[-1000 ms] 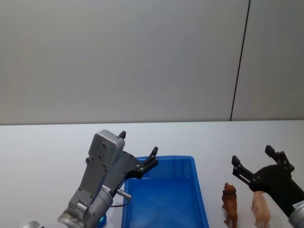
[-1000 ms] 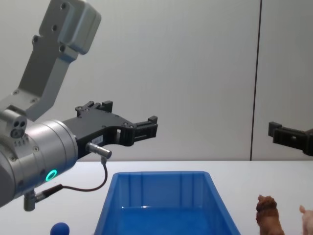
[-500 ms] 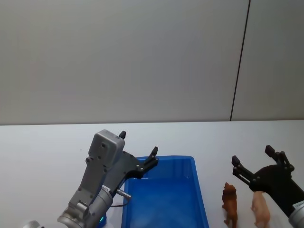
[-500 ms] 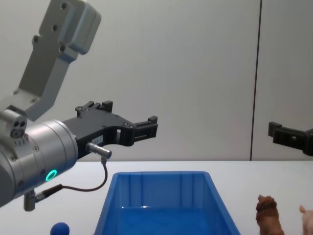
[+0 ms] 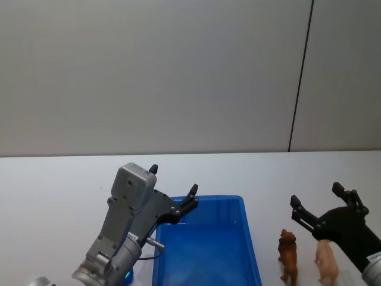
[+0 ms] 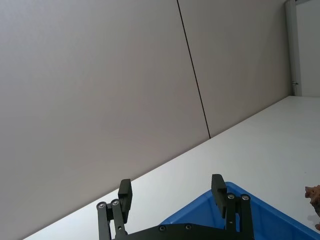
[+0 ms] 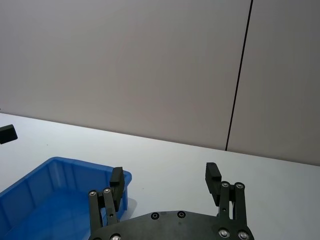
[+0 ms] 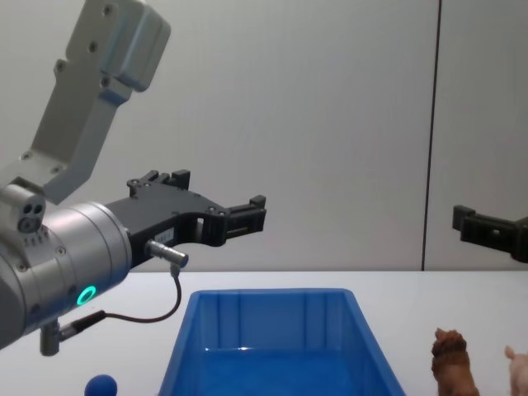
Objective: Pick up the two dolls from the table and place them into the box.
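The blue box [image 5: 240, 210] sits on the white table in front of me, nothing showing inside it. Two dolls stand to its right: a shaggy reddish-brown one [image 5: 288, 255] and a pale pink one [image 5: 326, 261] beside it. My left gripper [image 5: 173, 179] hovers open above the box's far left corner, holding nothing. My right gripper [image 5: 317, 194] hangs open just above and behind the dolls, touching neither. In the chest view the left gripper [image 8: 219, 190] is well above the box [image 8: 272, 294], with the brown doll [image 8: 452, 367] and pink doll [image 8: 518, 373] low at the right.
A small blue ball-like object [image 8: 101, 385] lies on the table left of the box. White tabletop [image 5: 53, 190] stretches left and behind the box, up to a grey wall. The left wrist view shows the box rim [image 6: 237, 191] and the brown doll [image 6: 313, 192].
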{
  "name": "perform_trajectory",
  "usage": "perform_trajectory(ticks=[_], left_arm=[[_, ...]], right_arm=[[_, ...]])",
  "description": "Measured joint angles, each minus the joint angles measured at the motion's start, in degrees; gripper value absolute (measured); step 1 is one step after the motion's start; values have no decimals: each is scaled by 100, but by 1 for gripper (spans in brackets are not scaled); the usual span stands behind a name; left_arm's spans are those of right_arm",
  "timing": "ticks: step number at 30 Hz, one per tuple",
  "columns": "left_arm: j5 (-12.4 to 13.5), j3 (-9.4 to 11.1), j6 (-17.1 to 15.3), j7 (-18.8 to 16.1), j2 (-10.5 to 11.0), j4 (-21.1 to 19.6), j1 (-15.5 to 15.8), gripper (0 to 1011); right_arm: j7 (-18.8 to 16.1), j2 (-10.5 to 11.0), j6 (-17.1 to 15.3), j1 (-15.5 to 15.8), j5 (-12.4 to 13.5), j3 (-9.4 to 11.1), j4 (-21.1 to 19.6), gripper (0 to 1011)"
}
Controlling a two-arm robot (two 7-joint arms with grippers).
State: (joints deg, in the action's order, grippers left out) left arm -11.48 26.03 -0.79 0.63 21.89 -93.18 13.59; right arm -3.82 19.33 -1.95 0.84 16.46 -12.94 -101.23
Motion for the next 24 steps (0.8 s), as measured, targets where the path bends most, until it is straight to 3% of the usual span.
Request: perform_trajectory(ticks=[14, 24], left_arm=[[0, 0, 0, 0, 0, 0, 0, 1001], [0, 0, 0, 0, 0, 0, 0, 1001]], right_arm=[[30, -11, -22, 11, -25, -7, -15, 1001], [465, -95, -370, 140, -232, -78, -179, 1001]])
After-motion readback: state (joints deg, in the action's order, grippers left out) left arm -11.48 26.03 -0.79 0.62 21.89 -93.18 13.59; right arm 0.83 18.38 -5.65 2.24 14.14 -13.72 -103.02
